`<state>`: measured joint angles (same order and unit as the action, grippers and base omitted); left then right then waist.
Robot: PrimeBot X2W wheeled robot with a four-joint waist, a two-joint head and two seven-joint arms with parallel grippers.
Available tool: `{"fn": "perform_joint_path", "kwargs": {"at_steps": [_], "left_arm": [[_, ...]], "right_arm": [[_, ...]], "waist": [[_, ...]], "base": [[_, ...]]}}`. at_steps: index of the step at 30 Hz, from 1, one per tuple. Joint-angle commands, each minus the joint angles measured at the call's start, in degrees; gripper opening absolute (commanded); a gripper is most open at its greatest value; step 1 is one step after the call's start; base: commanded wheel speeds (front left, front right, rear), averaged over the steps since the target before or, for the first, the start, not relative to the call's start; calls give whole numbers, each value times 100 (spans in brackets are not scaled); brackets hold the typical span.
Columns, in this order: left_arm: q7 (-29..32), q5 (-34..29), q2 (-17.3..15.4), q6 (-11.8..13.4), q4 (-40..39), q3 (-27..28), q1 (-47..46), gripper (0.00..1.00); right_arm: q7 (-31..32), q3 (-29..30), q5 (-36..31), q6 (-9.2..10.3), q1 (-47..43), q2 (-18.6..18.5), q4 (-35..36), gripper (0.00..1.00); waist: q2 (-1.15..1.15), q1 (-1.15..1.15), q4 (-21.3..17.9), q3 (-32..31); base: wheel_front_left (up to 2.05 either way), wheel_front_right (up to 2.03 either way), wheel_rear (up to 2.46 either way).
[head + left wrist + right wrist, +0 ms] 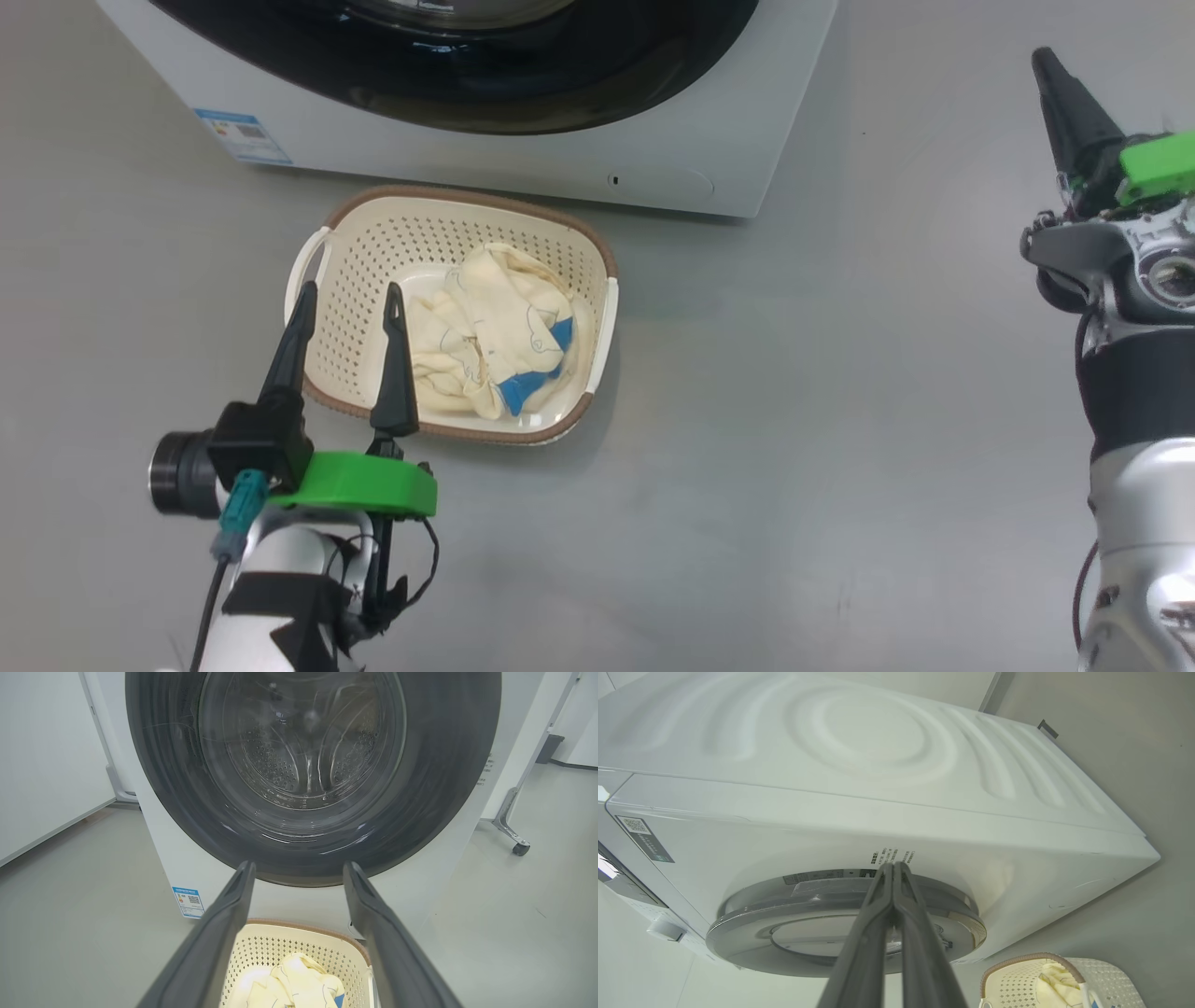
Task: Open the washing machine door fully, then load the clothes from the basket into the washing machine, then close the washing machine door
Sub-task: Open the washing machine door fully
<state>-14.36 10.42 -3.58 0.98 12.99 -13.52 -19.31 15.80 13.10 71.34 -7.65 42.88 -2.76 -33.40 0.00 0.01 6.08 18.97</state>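
The washing machine [560,163] is white and stands at the top of the head view. Its door [560,89] with the glossy black frame sits closed against the front. In the left wrist view the steel drum shows through the door [444,765] glass. The cream basket [373,271] stands on the floor just before the machine, holding crumpled cream and blue clothes [485,336]. My left gripper [350,299] hovers open over the basket's left half, empty. My right gripper [1047,65] is shut on nothing, off to the machine's right. In the right wrist view its tips [894,864] point at the door [752,933] rim.
Grey floor spreads around the basket and to the machine's right. A blue label [188,900] marks the machine's lower front. A metal stand leg with a castor [514,842] is right of the machine. A white wall panel [42,765] stands to its left.
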Motion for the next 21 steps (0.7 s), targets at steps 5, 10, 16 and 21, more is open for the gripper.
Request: {"fn": "perform_joint_path", "kwargs": {"at_steps": [5,10,16,21], "left_arm": [[-63,-50,-25,-53,-149,139,-276,100],[-63,-83,7,-81,-174,110,-408,100],[-63,-79,39,-119,-181,30,-544,100],[-63,-49,56,-127,-213,-37,-611,100]], "right_arm": [[916,34,806,16,865,-12,-181,0],[1375,-26,940,16,1469,-58,-568,0],[1625,-162,870,16,2163,-74,-1096,0],[1642,-307,765,16,2678,-55,-1393,0]], "waist": [[0,-1,158,250],[0,-1,274,434],[0,-1,443,610],[0,-1,576,727]], "base": [[0,0,0],[0,0,0],[0,0,0],[0,0,0]]}}
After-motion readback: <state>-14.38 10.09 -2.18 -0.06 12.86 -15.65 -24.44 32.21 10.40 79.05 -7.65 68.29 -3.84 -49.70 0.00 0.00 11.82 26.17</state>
